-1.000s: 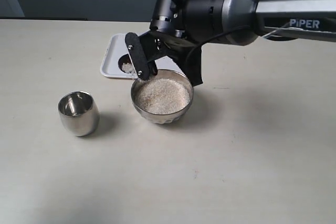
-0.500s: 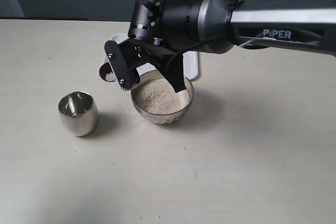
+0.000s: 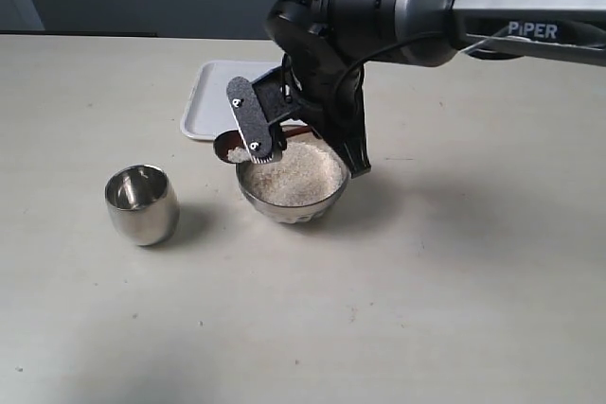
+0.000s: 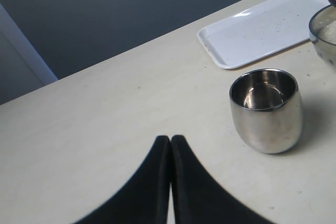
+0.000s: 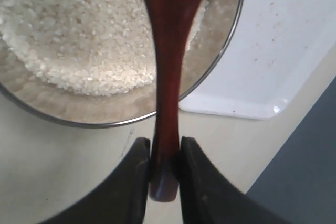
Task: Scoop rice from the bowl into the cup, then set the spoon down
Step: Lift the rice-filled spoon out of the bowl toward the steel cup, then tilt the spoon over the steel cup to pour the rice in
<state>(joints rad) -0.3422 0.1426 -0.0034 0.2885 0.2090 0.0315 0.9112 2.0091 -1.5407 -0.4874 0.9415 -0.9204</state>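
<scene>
My right gripper [image 3: 305, 144] [image 5: 164, 142] is shut on the end of the dark reddish-brown wooden spoon [image 5: 168, 77]. The spoon's handle reaches out over the steel bowl [image 3: 327, 198] [image 5: 79, 121], which is heaped with white rice [image 3: 294, 175] [image 5: 79, 40]. The spoon head [image 3: 232, 150] carries a small load of rice and hangs just above the bowl's left rim. The steel cup [image 3: 142, 203] [image 4: 266, 111] stands upright and apart, to the left of the bowl, with no rice visible in it. My left gripper [image 4: 170, 139] is shut on nothing, high over the table short of the cup.
A flat white tray [image 3: 210, 101] [image 4: 262, 27] [image 5: 273, 51] lies behind the bowl and cup, with a few stray grains on it. The right arm's bulky black wrist [image 3: 379, 7] hangs over the bowl's far side. Bare beige table [image 3: 426, 309] spreads in front.
The right gripper with the loaded spoon swung left toward the cup, then came back right and lower, so the spoon head is at the bowl's left rim. Cup and bowl stayed put.
</scene>
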